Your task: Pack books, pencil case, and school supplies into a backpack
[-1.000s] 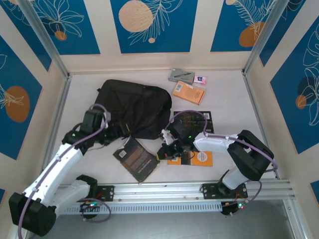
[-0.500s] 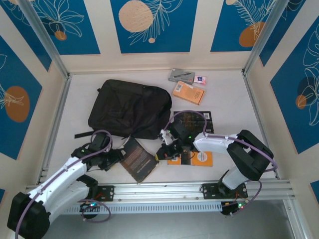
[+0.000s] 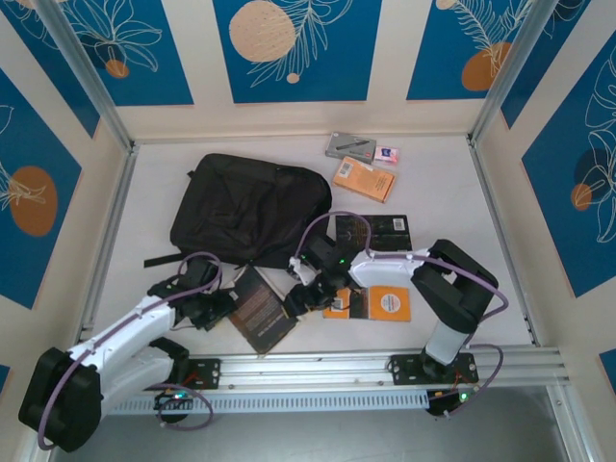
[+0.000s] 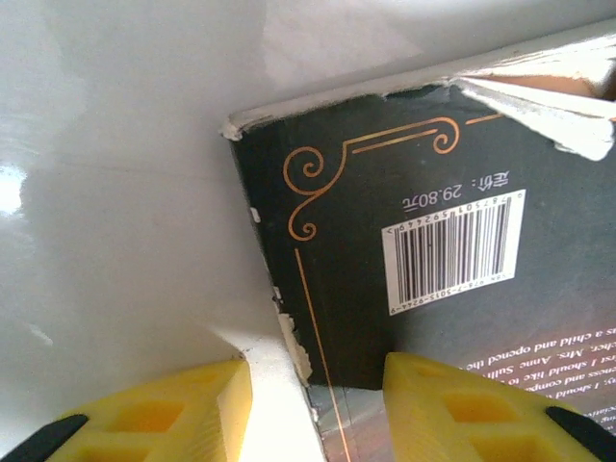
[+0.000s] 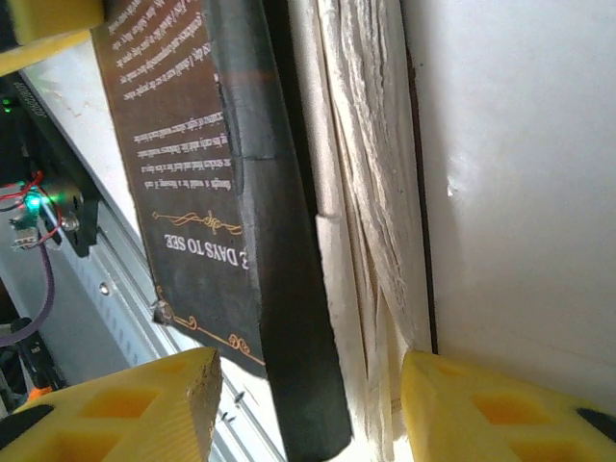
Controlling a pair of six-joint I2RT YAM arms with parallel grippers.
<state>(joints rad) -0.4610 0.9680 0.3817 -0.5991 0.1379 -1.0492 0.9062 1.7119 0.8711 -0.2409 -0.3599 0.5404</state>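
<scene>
Both arms are converging on one thing now. The left gripper (image 3: 214,310), up against the backpack (image 3: 252,207) a second ago, is sitting back by the table's (image 3: 452,192) near edge, at the left side of the dark brown book (image 3: 262,310). The right gripper (image 3: 296,300) is leaving the orange book (image 3: 387,302) and reaching across to the brown book's right side. The backpack is lying flat toward the far left corner; I cannot tell whether its zip is open. The left claw is standing released, its yellow fingers (image 4: 154,414) straddling a worn corner of the cover, one over bare table and one over the book, nothing pinched. It is probably bracing the book against sliding. The right claw is released too, its fingers (image 5: 125,404) spreading either side of the page edge with a gap only on the spine side, which looks like lining up for a pinch. The cover is showing a white barcode label with "29.80" beside it, gold scrollwork, and upside-down white lettering ending "DAYS TO SEE". A black book with gold print (image 3: 380,229), a second orange book (image 3: 364,178) and the grey pencil case (image 3: 349,145) are waiting unpacked toward the far edge.
</scene>
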